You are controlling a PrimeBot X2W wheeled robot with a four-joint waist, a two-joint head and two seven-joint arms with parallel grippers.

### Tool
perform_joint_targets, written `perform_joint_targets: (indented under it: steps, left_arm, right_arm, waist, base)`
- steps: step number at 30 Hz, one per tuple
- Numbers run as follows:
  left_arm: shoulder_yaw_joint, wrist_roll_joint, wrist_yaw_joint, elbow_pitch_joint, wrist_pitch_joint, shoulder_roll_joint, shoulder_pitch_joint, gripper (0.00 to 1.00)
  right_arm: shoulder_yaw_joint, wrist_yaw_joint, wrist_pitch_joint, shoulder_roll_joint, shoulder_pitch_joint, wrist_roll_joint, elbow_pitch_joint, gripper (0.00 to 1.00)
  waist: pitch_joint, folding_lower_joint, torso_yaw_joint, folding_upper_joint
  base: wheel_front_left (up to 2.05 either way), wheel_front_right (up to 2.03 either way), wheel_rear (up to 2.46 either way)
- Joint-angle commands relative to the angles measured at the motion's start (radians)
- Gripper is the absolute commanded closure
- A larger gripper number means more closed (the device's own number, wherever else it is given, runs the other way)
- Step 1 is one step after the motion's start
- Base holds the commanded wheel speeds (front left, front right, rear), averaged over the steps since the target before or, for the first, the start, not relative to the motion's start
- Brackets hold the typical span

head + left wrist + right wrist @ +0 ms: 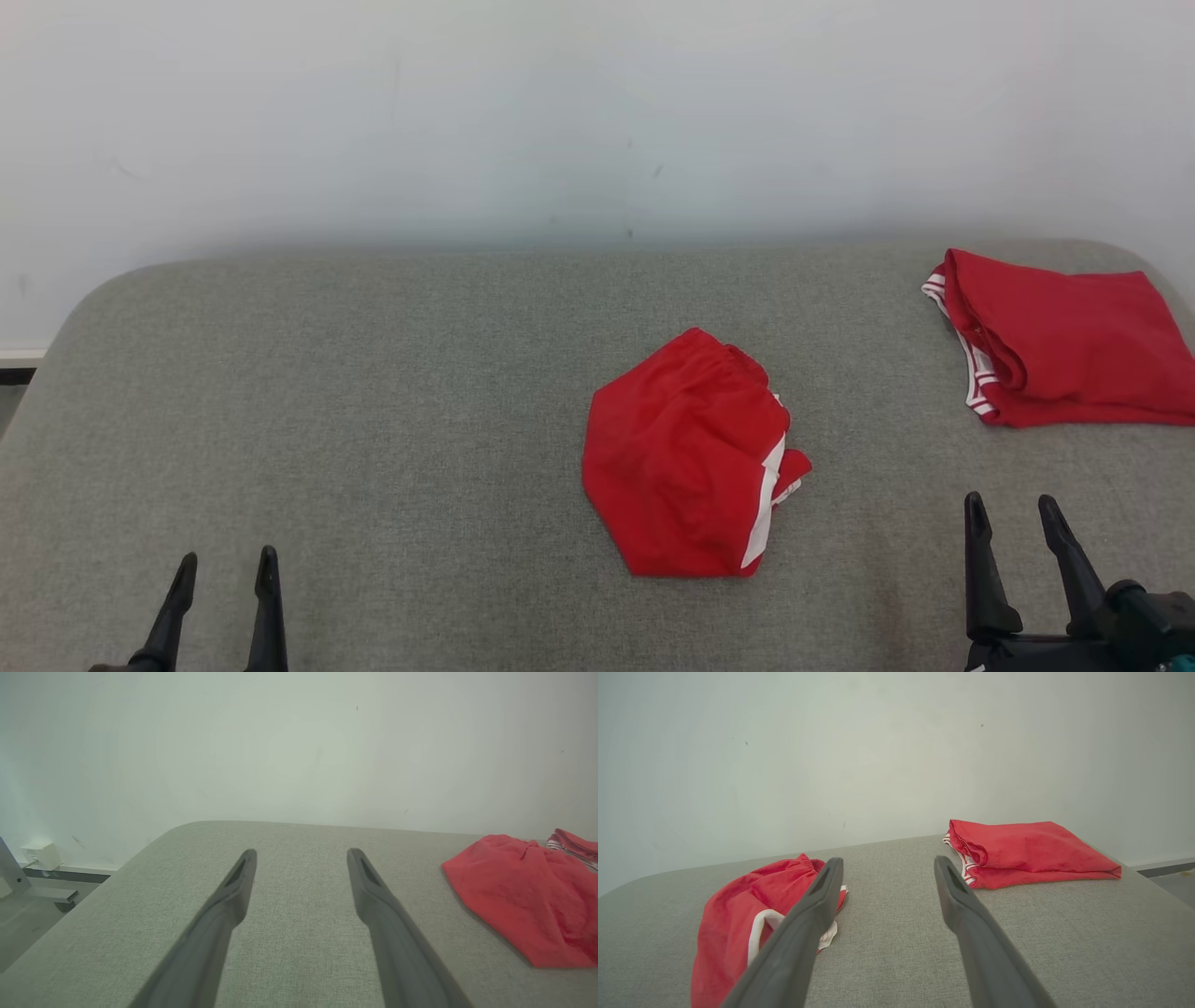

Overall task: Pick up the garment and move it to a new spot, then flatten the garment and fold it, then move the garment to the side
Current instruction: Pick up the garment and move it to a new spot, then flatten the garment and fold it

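Head downward, wrists low, garment [686, 457] shared

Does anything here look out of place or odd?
The crumpled red shorts with white trim lie bunched at the middle of the grey fabric surface, trim twisted out; the other red garment at far right is neatly folded. Nothing spilled or damaged.

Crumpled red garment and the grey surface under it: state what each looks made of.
Crumpled red garment: thin, soft cloth, perhaps a light synthetic, matte; it bunches in soft folds, with a gathered waistband and white trim. Grey surface: woven upholstery-like fabric, matte; a fine flecked weave shows, and its rounded corners hint at padding.
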Motion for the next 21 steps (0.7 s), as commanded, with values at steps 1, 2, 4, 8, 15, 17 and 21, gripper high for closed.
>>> perform_joint_targets:
  steps: [1, 2, 4, 8, 15, 17, 21]
  left_arm:
    - [0.004, 0.002, -0.005, 0.005, -0.003, -0.004, 0.011, 0.00]
    - [0.009, 0.005, -0.008, 0.006, -0.003, -0.006, 0.013, 0.00]
    - [0.013, 0.011, -0.014, 0.013, -0.003, -0.010, 0.016, 0.00]
    - [0.017, 0.021, -0.024, 0.024, -0.003, -0.017, 0.014, 0.00]
    - [0.025, 0.035, -0.041, 0.035, -0.003, -0.027, 0.011, 0.00]
    - [0.027, 0.040, -0.047, 0.038, -0.003, -0.030, 0.010, 0.00]
    - [0.030, 0.049, -0.053, 0.043, -0.003, -0.035, 0.002, 0.00]
  right_arm:
    - [0.001, -0.003, -0.006, -0.004, 0.008, 0.004, 0.001, 0.00]
    - [0.002, -0.003, -0.007, -0.004, 0.011, 0.005, 0.004, 0.00]
    - [0.005, -0.003, -0.005, -0.003, 0.015, 0.008, 0.008, 0.00]
    - [0.009, -0.003, -0.006, -0.001, 0.016, 0.011, 0.016, 0.00]
    - [0.016, -0.003, -0.005, -0.001, 0.017, 0.013, 0.026, 0.00]
    - [0.018, -0.003, -0.005, -0.001, 0.017, 0.013, 0.028, 0.00]
    - [0.024, -0.003, -0.004, -0.003, 0.016, 0.015, 0.032, 0.00]
  waist:
    - [-0.001, 0.0000, 0.000, 0.0000]
    - [-0.003, 0.0000, 0.000, 0.0000]
    - [-0.004, 0.0000, 0.002, 0.0000]
    - [-0.006, 0.0000, 0.006, 0.0000]
    - [-0.007, 0.0000, 0.010, 0.0000]
    - [-0.007, 0.0000, 0.010, 0.0000]
    - [-0.007, 0.0000, 0.011, 0.0000]
  base:
    - [0.00, 0.00, 0.00]
    - [0.00, 0.00, 0.00]
    - [0.00, 0.00, 0.00]
    - [0.00, 0.00, 0.00]
    - [0.00, 0.00, 0.00]
    - [0.00, 0.00, 0.00]
    - [0.00, 0.00, 0.00]
